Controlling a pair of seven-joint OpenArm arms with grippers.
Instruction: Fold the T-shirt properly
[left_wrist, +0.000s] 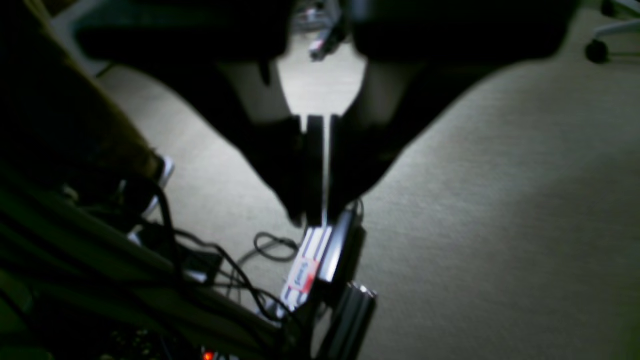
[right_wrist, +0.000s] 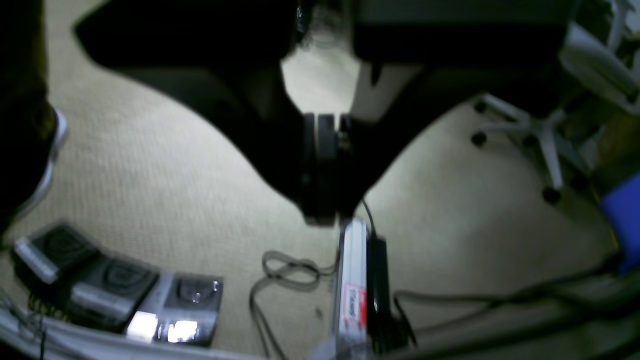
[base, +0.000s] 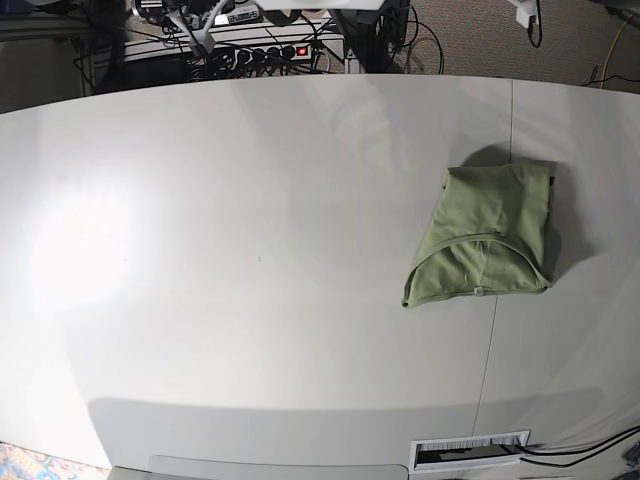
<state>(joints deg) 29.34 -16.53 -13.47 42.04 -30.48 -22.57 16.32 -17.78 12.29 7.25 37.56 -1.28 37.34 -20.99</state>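
The green T-shirt (base: 485, 237) lies folded into a compact rectangle on the right part of the white table (base: 250, 250) in the base view, its collar edge toward the near side. Neither arm shows in that view. The left wrist view looks down at carpet, with my left gripper (left_wrist: 316, 220) shut and its dark fingers pressed together on nothing. My right gripper (right_wrist: 322, 217) is likewise shut and empty in the right wrist view, hanging over the floor. The T-shirt appears in neither wrist view.
Power strips and tangled cables (base: 250, 45) sit behind the table's far edge. A slotted vent (base: 470, 452) is set into the near edge. Below the grippers are carpet, cables (left_wrist: 270, 247), foot pedals (right_wrist: 120, 295) and an office chair base (right_wrist: 540, 140).
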